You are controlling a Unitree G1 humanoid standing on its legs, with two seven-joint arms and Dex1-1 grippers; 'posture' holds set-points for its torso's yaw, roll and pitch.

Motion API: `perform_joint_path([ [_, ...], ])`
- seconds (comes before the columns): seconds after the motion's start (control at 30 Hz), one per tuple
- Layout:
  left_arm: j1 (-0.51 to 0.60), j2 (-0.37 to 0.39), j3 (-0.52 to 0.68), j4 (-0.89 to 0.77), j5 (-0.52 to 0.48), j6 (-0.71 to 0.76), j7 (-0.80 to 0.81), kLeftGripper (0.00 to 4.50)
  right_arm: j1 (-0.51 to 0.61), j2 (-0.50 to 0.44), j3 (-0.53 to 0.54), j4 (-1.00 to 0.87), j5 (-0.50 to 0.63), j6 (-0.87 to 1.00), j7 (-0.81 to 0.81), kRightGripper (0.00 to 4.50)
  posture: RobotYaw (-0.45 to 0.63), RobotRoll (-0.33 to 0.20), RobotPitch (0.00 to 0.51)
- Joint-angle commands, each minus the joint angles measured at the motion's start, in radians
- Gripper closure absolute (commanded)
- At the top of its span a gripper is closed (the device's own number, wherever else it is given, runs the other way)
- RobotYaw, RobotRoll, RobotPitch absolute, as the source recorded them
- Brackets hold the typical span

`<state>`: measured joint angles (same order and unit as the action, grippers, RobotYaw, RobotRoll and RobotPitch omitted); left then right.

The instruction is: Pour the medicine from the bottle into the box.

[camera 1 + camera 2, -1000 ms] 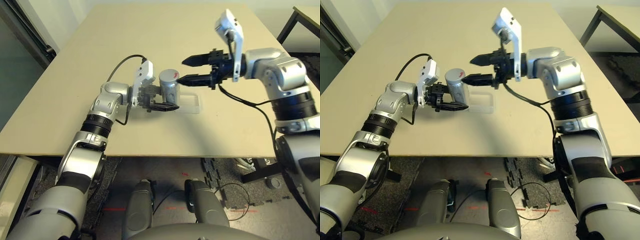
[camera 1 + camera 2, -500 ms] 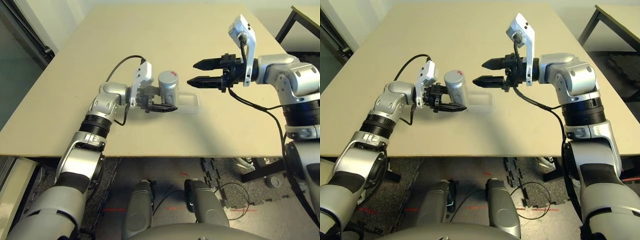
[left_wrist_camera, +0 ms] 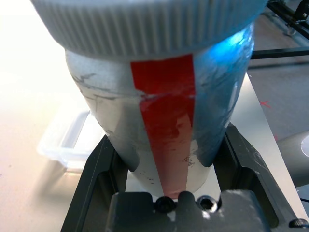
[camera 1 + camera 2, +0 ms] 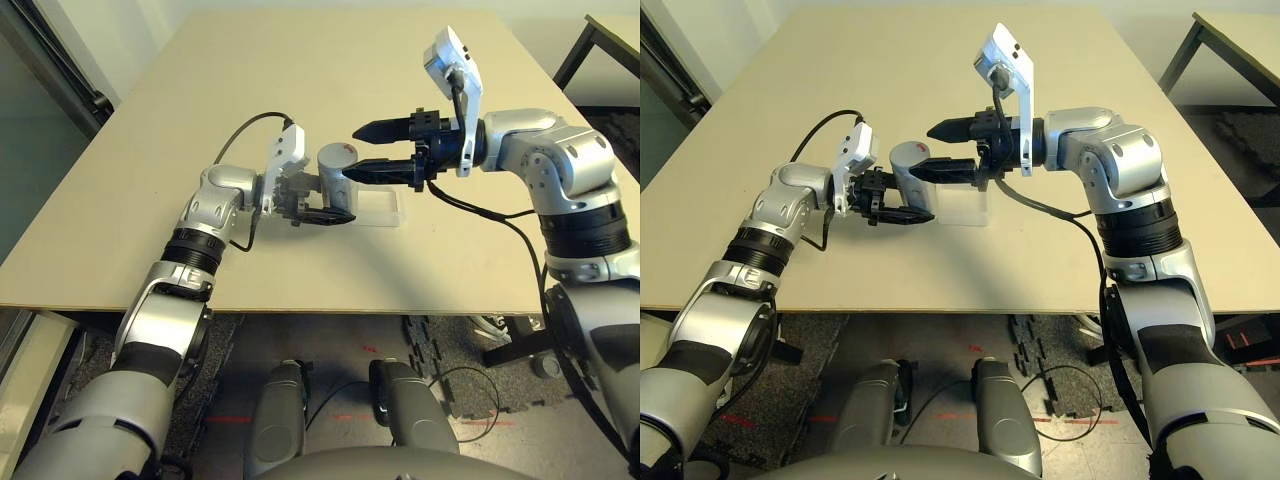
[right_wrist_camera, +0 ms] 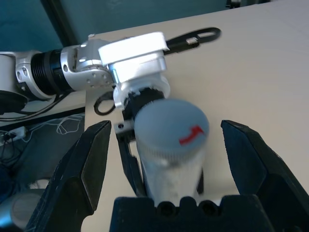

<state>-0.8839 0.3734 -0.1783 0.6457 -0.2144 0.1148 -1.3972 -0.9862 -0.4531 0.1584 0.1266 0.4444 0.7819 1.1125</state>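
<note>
My left gripper (image 4: 330,200) is shut on the lower body of the silvery bottle (image 4: 337,178), which stands upright just above the table. Its red label (image 3: 164,125) faces the left wrist camera. The round grey cap (image 5: 171,128), marked with a red arrow, is on the bottle. My right gripper (image 4: 357,152) is open and reaches in from the right at cap height. In the right wrist view its fingers (image 5: 91,159) stand either side of the cap, apart from it. The clear box (image 4: 380,207) lies on the table right beside the bottle. The medicine is hidden.
The tan table (image 4: 300,70) stretches wide behind and to the left of both arms. Its front edge (image 4: 300,300) runs close below them. A black cable (image 4: 240,130) loops from the left wrist. A second table's corner (image 4: 612,28) stands at the far right.
The right gripper, which had drawn back to the right half a second ago, has come back left and now straddles the cap, still open. The left gripper and bottle have stayed put.
</note>
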Motion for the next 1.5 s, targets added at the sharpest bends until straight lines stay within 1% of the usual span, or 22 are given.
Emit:
perform_joint_path([
  [0.03,-0.002,0.002,-0.013,-0.003,0.018,-0.006,-0.01,1.8,-0.024,0.017,0.036,0.033,-0.03,-0.039,0.004,0.0,-0.02,0.0,0.107],
  [0.23,0.002,-0.004,-0.015,-0.012,0.017,-0.002,-0.009,1.8,-0.052,0.063,0.05,0.098,-0.07,-0.087,-0.007,0.0,-0.02,0.0,0.111],
  [0.4,0.007,-0.004,-0.016,-0.02,0.015,0.001,-0.011,1.8,-0.061,0.067,0.037,0.124,-0.083,-0.095,-0.005,0.0,-0.02,0.0,0.112],
  [0.53,0.015,-0.003,-0.016,-0.028,0.013,0.005,-0.01,1.8,-0.053,0.049,0.022,0.124,-0.081,-0.088,-0.005,0.0,-0.02,0.0,0.113],
  [1.13,0.014,0.007,-0.009,-0.018,0.013,0.003,-0.004,1.8,0.018,-0.1,-0.064,0.109,-0.044,-0.069,-0.035,0.0,-0.03,0.0,0.111],
  [1.33,0.017,0.008,-0.007,-0.018,0.015,0.002,-0.006,1.8,0.036,-0.127,-0.084,0.103,-0.039,-0.06,-0.042,0.0,-0.03,0.0,0.109],
  [1.5,0.016,0.008,-0.007,-0.008,0.017,-0.004,-0.007,1.8,0.053,-0.14,-0.089,0.061,-0.014,-0.017,-0.03,0.0,-0.03,0.0,0.107],
])
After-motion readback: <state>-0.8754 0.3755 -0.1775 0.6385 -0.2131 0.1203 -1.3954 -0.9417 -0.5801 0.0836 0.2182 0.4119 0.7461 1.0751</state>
